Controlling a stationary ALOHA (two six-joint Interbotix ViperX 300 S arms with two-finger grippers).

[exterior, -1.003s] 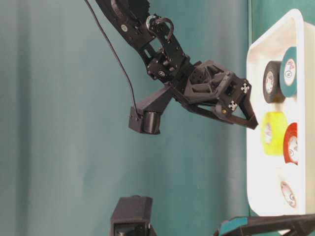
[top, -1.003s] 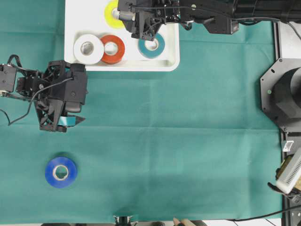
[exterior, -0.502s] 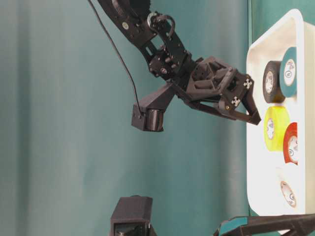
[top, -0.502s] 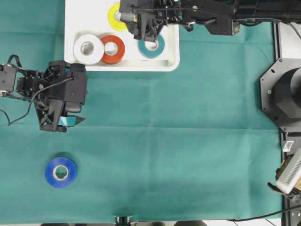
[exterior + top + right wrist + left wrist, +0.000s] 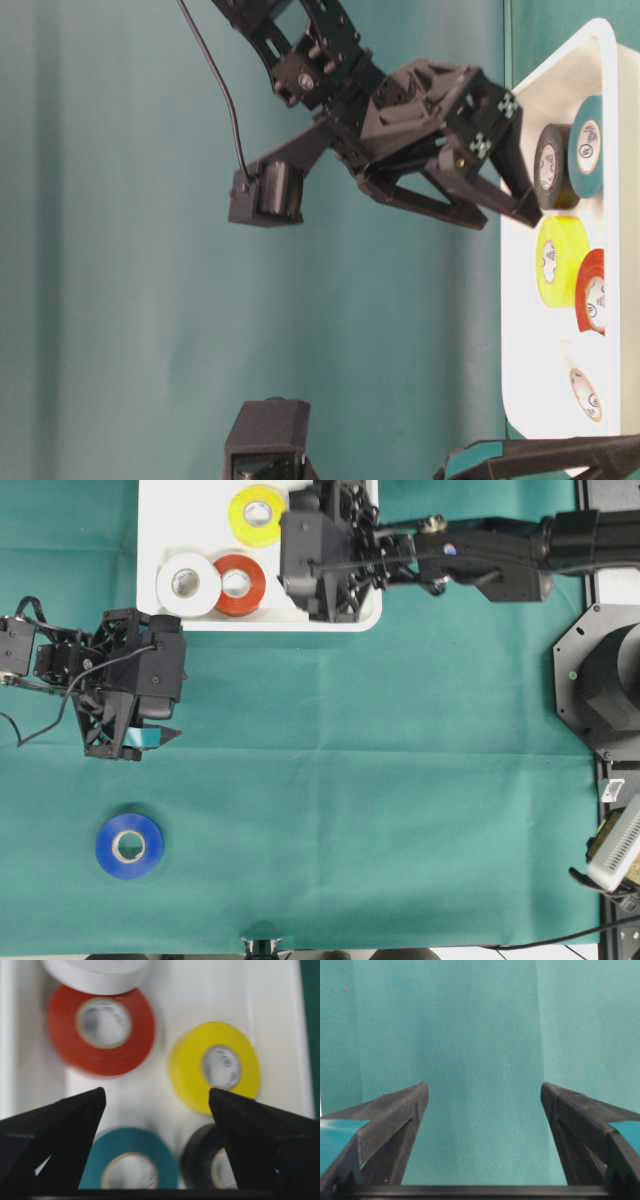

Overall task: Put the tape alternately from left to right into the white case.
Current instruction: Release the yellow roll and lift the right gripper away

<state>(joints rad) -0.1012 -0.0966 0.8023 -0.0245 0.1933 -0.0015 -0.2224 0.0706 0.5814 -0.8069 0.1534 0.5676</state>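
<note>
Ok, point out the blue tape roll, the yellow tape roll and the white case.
blue tape roll point(image 5: 130, 845): overhead view, on its glossy blue band left of the pale core.
yellow tape roll point(image 5: 240, 520): overhead view, on the yellow band left of the core.
white case point(image 5: 150, 540): overhead view, on bare floor by its left rim.

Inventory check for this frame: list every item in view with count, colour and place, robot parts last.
white case: one, white, top centre-left of the overhead view, on the green cloth.
white tape: one, in the case, front left.
red-orange tape: one, in the case, beside the white roll.
yellow tape: one, in the case, behind the red-orange roll.
teal tape: one, in the case, under the right gripper.
black tape: one, in the case, next to the teal roll.
blue tape: one, on the cloth, lower left, outside the case.
green cloth: one, covers the table.
left gripper: open, empty, over bare cloth.
right gripper: open, empty, above the case.
</note>
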